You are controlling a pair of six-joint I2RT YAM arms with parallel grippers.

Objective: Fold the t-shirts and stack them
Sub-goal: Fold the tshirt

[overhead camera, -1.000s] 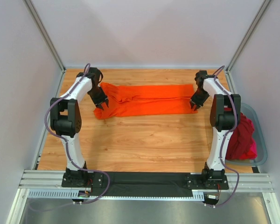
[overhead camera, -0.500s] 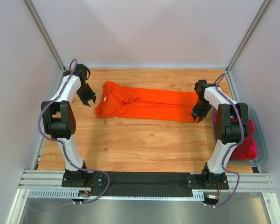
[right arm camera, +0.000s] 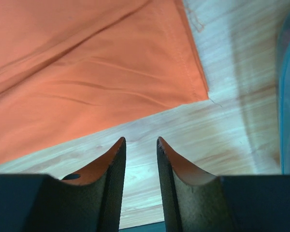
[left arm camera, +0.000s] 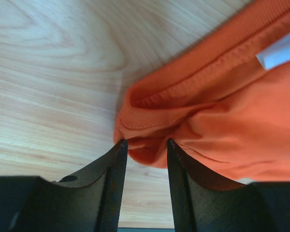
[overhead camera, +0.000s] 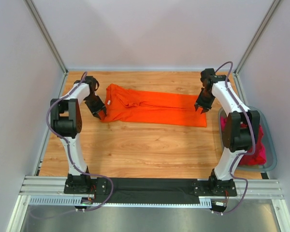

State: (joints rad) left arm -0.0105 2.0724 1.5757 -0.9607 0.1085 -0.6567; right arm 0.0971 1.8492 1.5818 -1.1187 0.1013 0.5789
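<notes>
Looking down your left pincer (left arm camera: 146, 142), you see its two dark fingers standing apart. A loose fold of the orange t-shirt (overhead camera: 154, 107) bulges between the tips, not squeezed flat. That fold is the shirt's left end, where the ribbed collar (left arm camera: 217, 63) curls over. A white label (left arm camera: 280, 53) shows just inside the collar. From above, this pincer sits low at that end of the shirt, well inside the left edge of the desk (overhead camera: 150, 145).

Your right pincer (right arm camera: 141, 140) also has its fingers parted, by a narrow gap, with only bare wood between them. It holds nothing. The shirt's stitched hem corner (right arm camera: 203, 92) lies flat just beyond the tips and a little to the right of them. From above, this pincer hangs over the shirt's right end, toward the far right corner of the desk.

The orange shirt lies as a long folded band across the far half of the desk, running from well inside the left edge toward the right edge. It is flat apart from the bunched collar end.

On the desk at its right edge, the grey-blue tub (overhead camera: 272, 150) sits behind your right arm. A dark red t-shirt (overhead camera: 249, 145) is heaped in it, with a magenta-pink one (overhead camera: 262, 155) showing beside it.
</notes>
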